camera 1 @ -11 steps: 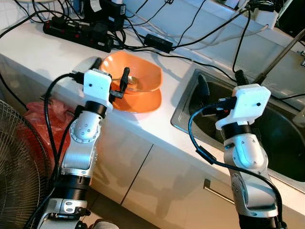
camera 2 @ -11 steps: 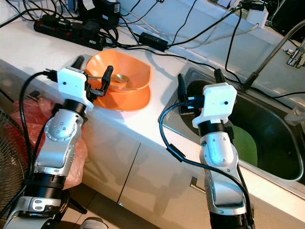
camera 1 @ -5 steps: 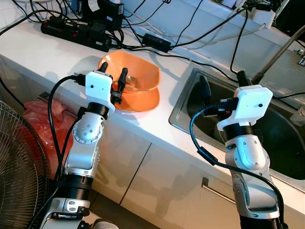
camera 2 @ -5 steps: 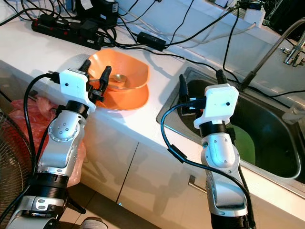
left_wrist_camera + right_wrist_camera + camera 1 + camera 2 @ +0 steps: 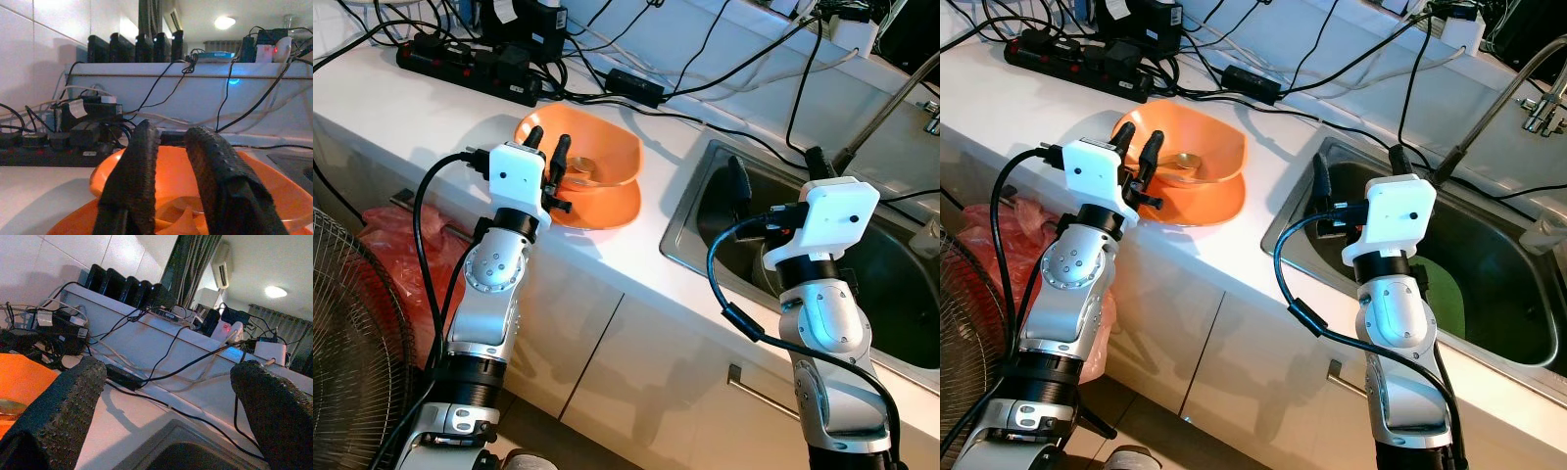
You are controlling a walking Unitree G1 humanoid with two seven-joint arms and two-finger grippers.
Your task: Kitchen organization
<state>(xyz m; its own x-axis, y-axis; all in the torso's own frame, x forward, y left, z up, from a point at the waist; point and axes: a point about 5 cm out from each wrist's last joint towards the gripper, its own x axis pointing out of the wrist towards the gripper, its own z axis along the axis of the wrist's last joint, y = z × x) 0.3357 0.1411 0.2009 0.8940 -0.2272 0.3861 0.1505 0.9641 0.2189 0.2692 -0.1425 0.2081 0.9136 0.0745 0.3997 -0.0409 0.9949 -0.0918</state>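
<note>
An orange bowl [image 5: 612,152] with a metal spoon [image 5: 1181,161] in it rests on an orange plate [image 5: 607,208] on the white counter. My left gripper [image 5: 548,143] is at the bowl's near left rim, fingers drawn close with a narrow gap between them. In the left wrist view the fingertips [image 5: 142,142] stand just over the bowl [image 5: 266,181]; I cannot tell whether they touch the rim. My right gripper [image 5: 775,174] hangs wide open over the left end of the sink [image 5: 690,230], holding nothing. Its fingers [image 5: 63,401] frame the counter's cables.
A black power strip [image 5: 470,64] and many cables lie behind the bowl. A tap [image 5: 1498,98] rises at the sink's back and something green [image 5: 1445,294] lies in the basin. On the floor at left are a fan [image 5: 352,343] and a red bag [image 5: 391,245].
The left gripper's fingers have closed in from wide apart to a narrow gap at the bowl's rim. The right arm has drifted slightly right, still open.
</note>
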